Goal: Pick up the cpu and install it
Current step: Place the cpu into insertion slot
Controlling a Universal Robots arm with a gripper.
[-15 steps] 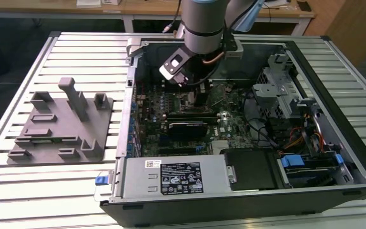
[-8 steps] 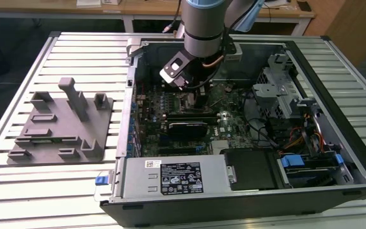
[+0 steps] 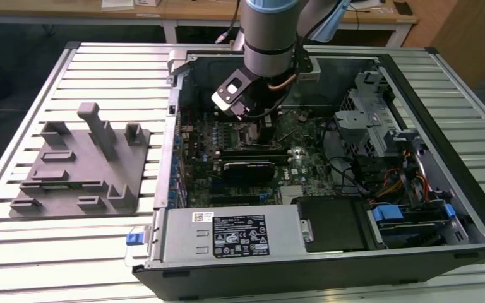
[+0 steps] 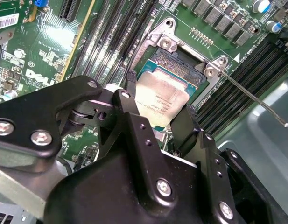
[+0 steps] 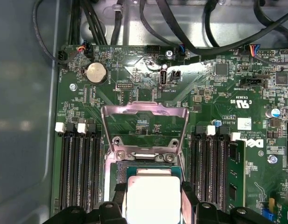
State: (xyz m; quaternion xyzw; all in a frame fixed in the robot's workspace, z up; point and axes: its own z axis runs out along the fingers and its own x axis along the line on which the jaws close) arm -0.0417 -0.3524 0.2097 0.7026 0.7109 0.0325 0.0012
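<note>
**While the chip hangs between the fingers, its edges are the place to hold it**

Although the arm hides much of the work in the exterior view, its wrist is down inside the open computer case (image 3: 310,281), over the motherboard (image 3: 310,167). In the second wrist view the gripper (image 4: 160,97) pinches the cpu (image 4: 163,100) by two opposite edges, with a dark finger (image 4: 130,83) pressed against each side. The chip's pale metal top faces up, and its green rim shows along the far edge.

The cpu lies over the socket (image 4: 169,57), between the banks of memory slots (image 5: 80,172). In the first wrist view the load plate (image 5: 144,122) stands swung open behind it. The thin lever (image 4: 251,95) juts out free to one side. From these angles I cannot tell whether the chip already rests in the socket or hangs just above it. It may also sit a little off-centre toward the gripper.

I judge the chip to be light, stiff and thin, so it needs little clamping force. The smooth metal lid looks slippery, and the edge hold seen here suits it best. The underside contacts and the socket are likely the fragile parts. It should stay level and be pressed down by nothing.
</note>
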